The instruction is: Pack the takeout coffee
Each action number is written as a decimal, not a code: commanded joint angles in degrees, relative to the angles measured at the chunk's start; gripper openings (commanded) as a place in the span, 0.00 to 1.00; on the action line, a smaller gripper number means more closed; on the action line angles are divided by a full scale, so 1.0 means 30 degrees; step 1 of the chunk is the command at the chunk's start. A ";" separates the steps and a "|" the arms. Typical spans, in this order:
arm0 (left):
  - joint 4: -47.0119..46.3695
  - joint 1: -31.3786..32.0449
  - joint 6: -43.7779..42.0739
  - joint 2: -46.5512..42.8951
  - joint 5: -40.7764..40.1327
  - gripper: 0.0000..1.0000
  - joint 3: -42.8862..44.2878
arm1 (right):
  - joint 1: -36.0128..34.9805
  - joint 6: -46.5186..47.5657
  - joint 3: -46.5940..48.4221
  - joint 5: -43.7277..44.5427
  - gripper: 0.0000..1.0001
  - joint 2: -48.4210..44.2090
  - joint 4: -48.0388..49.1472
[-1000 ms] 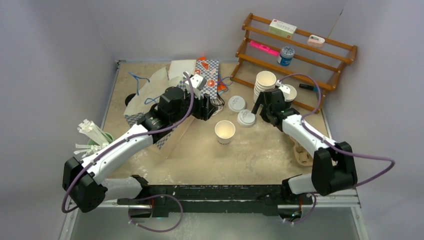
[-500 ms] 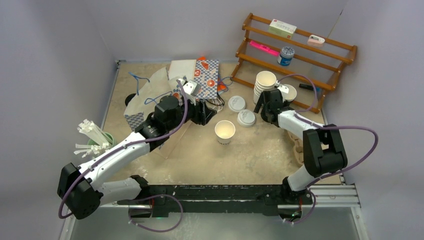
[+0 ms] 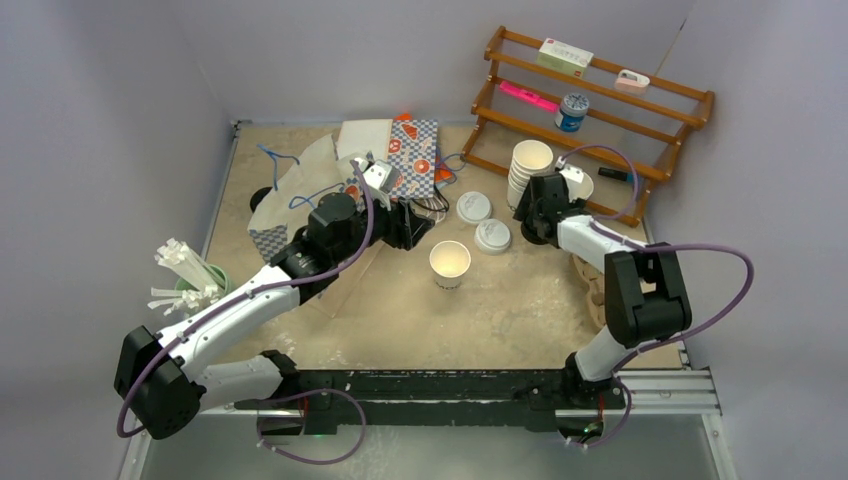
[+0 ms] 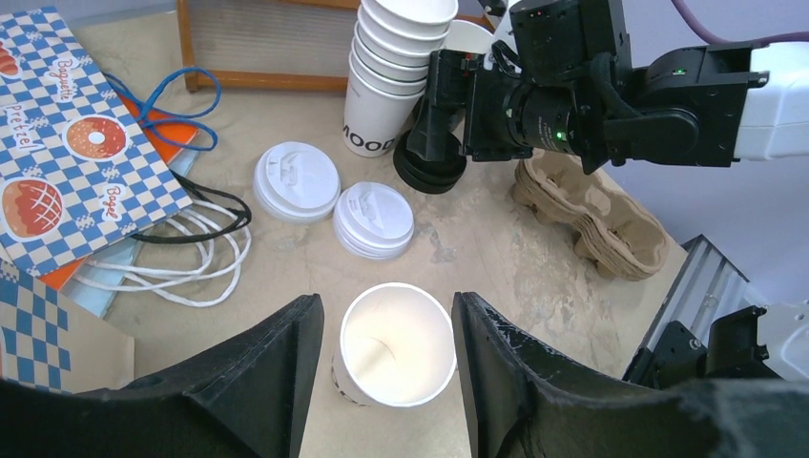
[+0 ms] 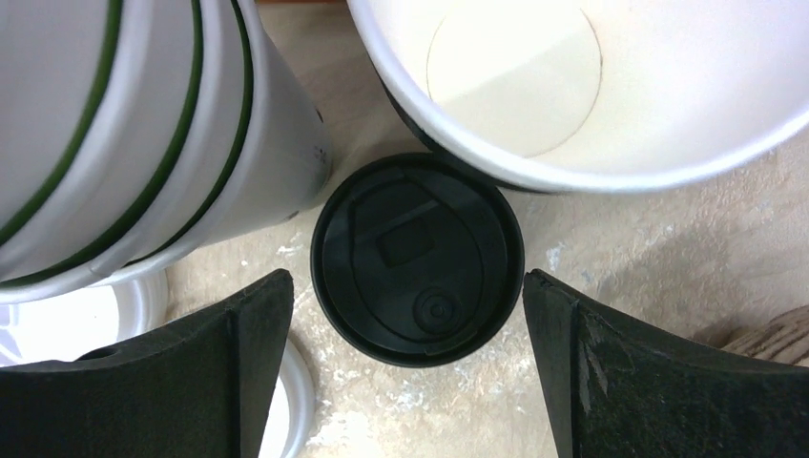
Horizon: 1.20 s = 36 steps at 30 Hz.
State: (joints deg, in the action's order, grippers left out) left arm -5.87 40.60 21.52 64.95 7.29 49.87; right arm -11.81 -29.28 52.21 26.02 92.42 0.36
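A lidless white paper cup (image 3: pixel 449 262) stands mid-table. In the left wrist view the cup (image 4: pixel 396 343) sits between the spread fingers of my left gripper (image 4: pixel 386 320), untouched. From above, my left gripper (image 3: pixel 418 228) is open just behind and left of it. My right gripper (image 3: pixel 532 215) is open beside the stack of lidless cups (image 3: pixel 529 165). In the right wrist view its fingers straddle a black sip lid (image 5: pixel 417 258) without touching it. The lid tops a short black stack (image 4: pixel 429 170) on the table. A cup with a black lid on is out of view.
Two piles of white lids (image 3: pixel 473 207) (image 3: pixel 492 236) lie between the grippers. Another lidless cup (image 5: pixel 572 76) stands by the stack. A cardboard cup carrier (image 3: pixel 600 300) is at the right, a wooden rack (image 3: pixel 590 110) behind, paper bags (image 3: pixel 415 150) at back left, and stirrers (image 3: pixel 185 270) far left.
My right arm has folded in and its gripper has shifted right, closer to the cup stack and over the black lids. My left gripper drew back slightly, then held still.
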 commanded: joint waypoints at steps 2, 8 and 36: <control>-0.0858 0.0046 0.0166 -0.0293 0.0139 0.55 -0.0004 | 0.0380 0.0223 0.1582 0.0272 0.91 0.0872 0.0057; -0.0800 0.0059 0.0122 -0.0209 0.0088 0.55 0.0018 | 0.0506 0.0154 0.2157 0.0245 0.88 0.1739 -0.0061; -0.0758 0.0090 0.0151 -0.0083 0.0377 0.55 -0.0005 | 0.0536 -0.0289 0.0836 -0.0457 0.73 -0.1354 -0.1566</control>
State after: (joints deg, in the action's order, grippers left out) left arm -6.02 40.64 21.50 64.95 7.31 49.87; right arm -10.44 -29.52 55.59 25.32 93.21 -2.37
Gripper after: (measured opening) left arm 0.547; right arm 0.734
